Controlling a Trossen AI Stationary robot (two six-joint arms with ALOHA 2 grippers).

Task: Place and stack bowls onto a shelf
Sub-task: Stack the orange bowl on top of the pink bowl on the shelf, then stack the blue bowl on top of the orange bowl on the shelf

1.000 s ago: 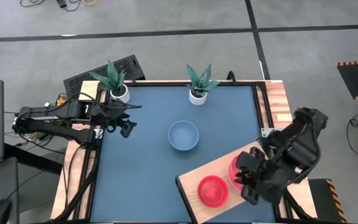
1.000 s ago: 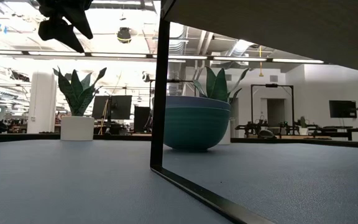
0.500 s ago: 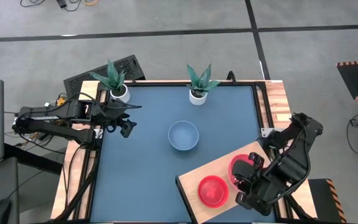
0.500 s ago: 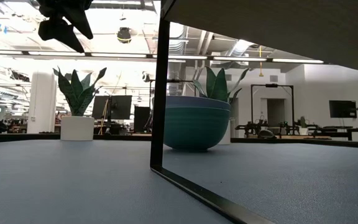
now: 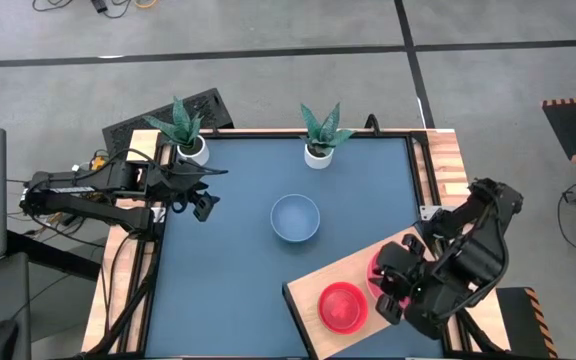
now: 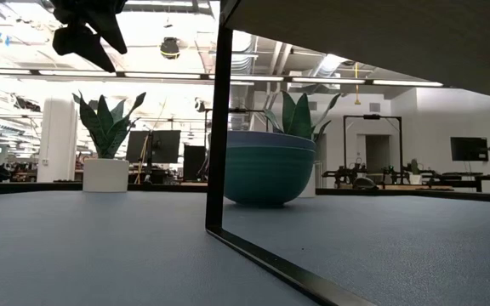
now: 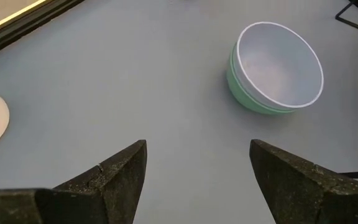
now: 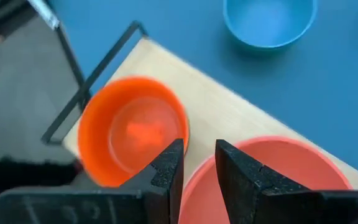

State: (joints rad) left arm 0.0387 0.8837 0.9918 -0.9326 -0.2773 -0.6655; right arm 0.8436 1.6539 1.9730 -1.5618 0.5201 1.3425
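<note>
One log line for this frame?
right tool: above pink plastic bowl on pale wood shelf | left tool: open, waiting

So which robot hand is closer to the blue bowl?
Left, narrowly. The left gripper hovers off the blue bowl's left side; the right gripper is farther, over the shelf.

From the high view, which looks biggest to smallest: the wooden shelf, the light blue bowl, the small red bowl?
1. Pale wooden shelf board
2. Small red plastic bowl
3. Light blue plastic bowl

The two bowls look nearly alike; red seems only slightly bigger.
</note>
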